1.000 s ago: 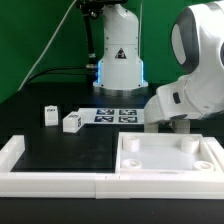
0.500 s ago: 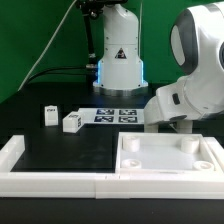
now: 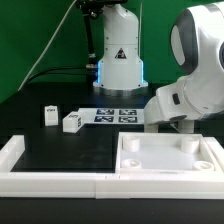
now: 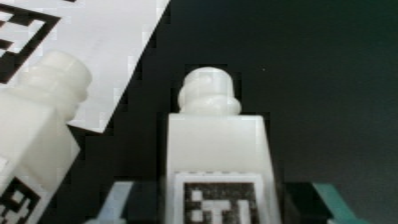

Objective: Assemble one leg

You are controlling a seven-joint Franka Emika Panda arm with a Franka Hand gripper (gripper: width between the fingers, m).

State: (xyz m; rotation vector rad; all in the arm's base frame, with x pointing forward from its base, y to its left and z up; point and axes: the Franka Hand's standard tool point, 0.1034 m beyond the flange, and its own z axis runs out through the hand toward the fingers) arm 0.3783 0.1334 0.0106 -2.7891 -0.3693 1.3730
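Early stage, no leg fitted yet. Hand (image 4: 222,203) is closed, fingers (image 4: 121,200) either side of one leg (image 4: 217,140) and pinching it. The leg lies on the worktop (image 4: 329,70) just beside the marker board (image 4: 98,50), with a second leg (image 4: 39,120) also by the board. The square slab (image 3: 170,160) near the board carries nothing. Carrying and screwing in both look still to do.

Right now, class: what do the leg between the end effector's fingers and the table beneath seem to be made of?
The leg: probably plastic, matt white, judging by its smooth faces and moulded ribbed tip. The table: matt black, no glare; cloth or mat, hard to tell.
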